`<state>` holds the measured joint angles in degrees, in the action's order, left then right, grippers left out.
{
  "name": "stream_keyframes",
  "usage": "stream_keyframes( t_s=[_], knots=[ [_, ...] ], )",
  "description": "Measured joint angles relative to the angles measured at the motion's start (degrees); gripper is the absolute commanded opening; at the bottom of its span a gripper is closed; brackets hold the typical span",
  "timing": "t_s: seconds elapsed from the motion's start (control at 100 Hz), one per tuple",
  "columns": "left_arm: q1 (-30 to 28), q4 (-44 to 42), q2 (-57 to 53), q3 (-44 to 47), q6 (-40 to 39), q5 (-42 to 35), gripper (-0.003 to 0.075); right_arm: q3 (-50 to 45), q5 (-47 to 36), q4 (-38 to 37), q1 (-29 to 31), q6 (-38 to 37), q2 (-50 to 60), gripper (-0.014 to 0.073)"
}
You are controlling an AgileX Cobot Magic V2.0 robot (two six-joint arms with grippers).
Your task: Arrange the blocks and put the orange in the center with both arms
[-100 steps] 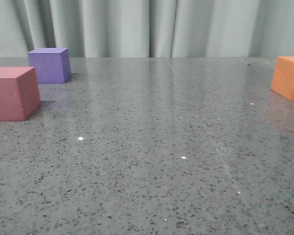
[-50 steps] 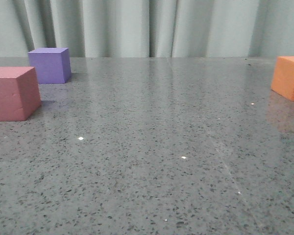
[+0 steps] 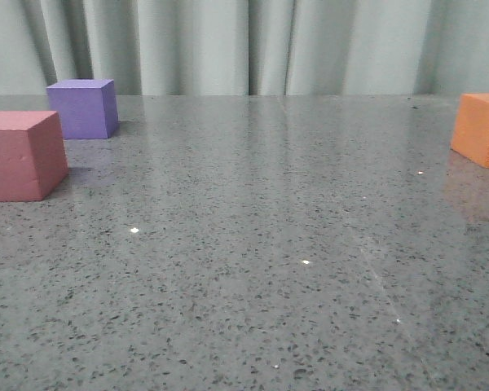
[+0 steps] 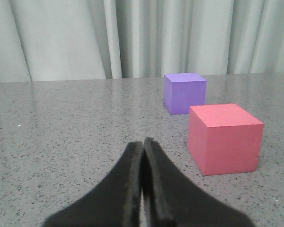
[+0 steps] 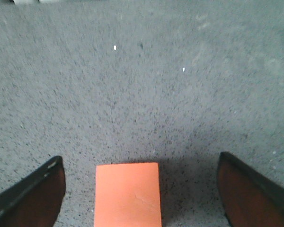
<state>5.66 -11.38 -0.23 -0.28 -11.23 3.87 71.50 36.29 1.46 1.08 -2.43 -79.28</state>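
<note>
The orange cube [image 3: 482, 129] sits at the table's right edge in the front view. In the right wrist view it [image 5: 128, 194] lies between the wide-open fingers of my right gripper [image 5: 139, 163], which hovers above it without touching. The pink-red cube [image 3: 20, 155] stands at the left, the purple cube [image 3: 83, 107] just behind it. In the left wrist view my left gripper [image 4: 143, 142] is shut and empty, low over the table, with the pink-red cube [image 4: 224, 138] and the purple cube [image 4: 184, 92] ahead and to one side. Neither gripper shows in the front view.
The grey speckled tabletop [image 3: 261, 228] spans the whole front view. A pale curtain [image 3: 253, 45] hangs behind its far edge.
</note>
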Motion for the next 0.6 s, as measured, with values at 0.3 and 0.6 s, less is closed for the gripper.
stream_keyframes(
  t_s=[0.3,0.6],
  knots=[
    [0.0,0.0,0.0,0.0,0.0,0.0,-0.0019,0.0,2.09,2.05,-0.12,0.93,-4.28,0.0639],
    [0.0,0.0,0.0,0.0,0.0,0.0,-0.0019,0.13,2.35,2.61,-1.81,1.69,-6.5,0.0639]
  ],
)
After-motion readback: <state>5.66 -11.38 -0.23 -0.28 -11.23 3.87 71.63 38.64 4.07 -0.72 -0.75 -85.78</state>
